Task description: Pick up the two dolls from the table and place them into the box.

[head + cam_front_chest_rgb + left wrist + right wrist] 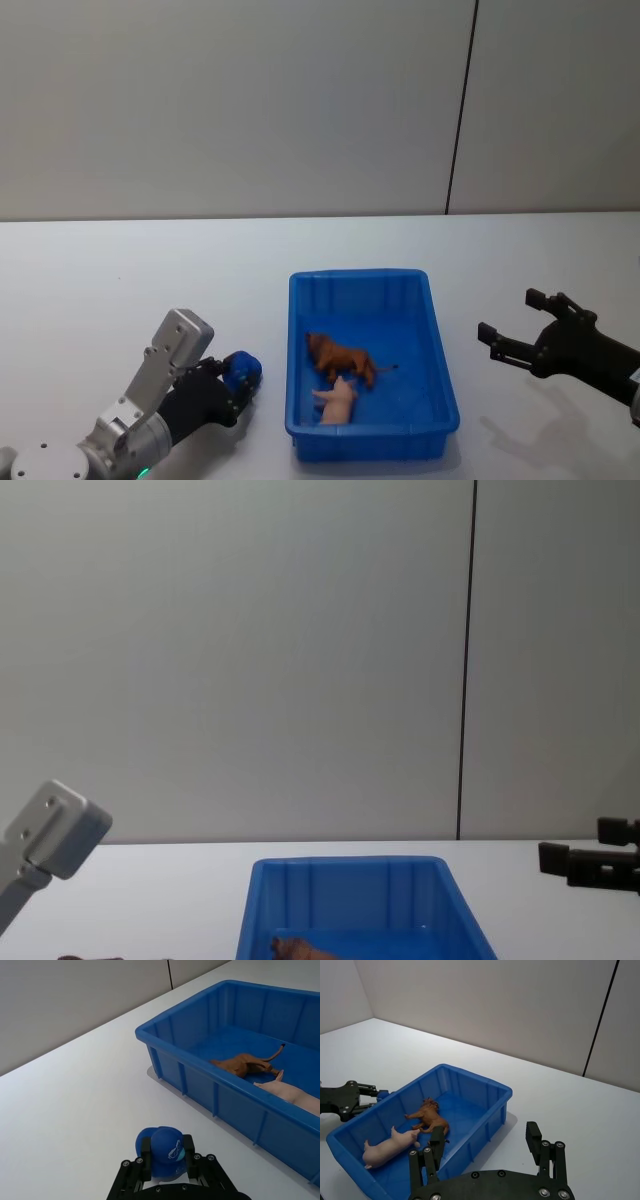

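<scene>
Left of the box (441, 345), your left gripper (238, 380) pinches a small blue toy (244, 367) low over the table (120, 290). Inside the box, the brown doll (340, 357) lies lengthwise across it, touching the pale peach doll (338, 399) nearer you. Right of the box, your right gripper (510, 326) hovers, fingers spread.

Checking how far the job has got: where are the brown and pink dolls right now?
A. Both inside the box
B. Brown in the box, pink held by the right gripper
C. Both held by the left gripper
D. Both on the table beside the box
A: the brown doll and pink doll lie side by side on the floor of the box.
</scene>
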